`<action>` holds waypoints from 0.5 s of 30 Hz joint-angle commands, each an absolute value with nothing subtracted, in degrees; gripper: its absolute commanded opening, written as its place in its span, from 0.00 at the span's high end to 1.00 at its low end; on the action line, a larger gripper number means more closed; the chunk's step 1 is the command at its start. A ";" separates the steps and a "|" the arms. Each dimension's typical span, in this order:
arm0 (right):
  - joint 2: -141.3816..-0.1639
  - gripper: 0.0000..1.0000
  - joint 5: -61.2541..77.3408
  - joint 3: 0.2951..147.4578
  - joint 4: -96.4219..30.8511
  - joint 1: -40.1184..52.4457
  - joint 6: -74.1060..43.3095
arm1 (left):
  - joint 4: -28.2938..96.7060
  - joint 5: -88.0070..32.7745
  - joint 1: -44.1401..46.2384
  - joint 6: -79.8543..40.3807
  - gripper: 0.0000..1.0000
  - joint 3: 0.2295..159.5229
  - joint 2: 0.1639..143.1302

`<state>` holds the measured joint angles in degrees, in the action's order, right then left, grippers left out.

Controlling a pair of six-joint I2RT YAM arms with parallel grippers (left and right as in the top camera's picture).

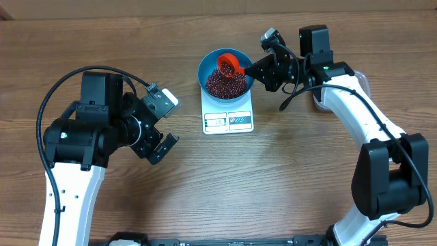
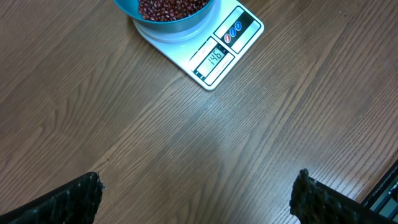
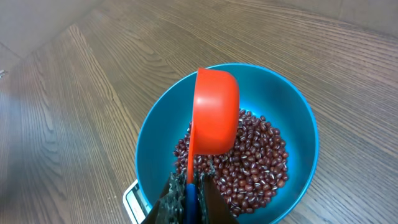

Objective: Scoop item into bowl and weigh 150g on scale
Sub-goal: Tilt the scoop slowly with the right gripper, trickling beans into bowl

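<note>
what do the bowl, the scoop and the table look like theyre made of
Bowl: likely plastic, a smooth, even blue with a soft sheen.
Scoop: probably plastic too, one-piece glossy orange-red with a faint highlight.
Table: brown wood grain with a matte finish; whether it is solid wood or printed laminate cannot be told.

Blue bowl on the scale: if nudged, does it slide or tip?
Probably slides rather than tips: beans weigh down the bottom of the bowl. The scale top looks smooth, so friction is likely low.
</note>
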<state>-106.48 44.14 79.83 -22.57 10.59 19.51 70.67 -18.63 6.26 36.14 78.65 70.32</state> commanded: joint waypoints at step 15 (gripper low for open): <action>-106.52 0.96 41.85 80.66 -23.05 11.20 21.06 | 70.65 -18.63 6.39 35.59 0.00 78.37 70.46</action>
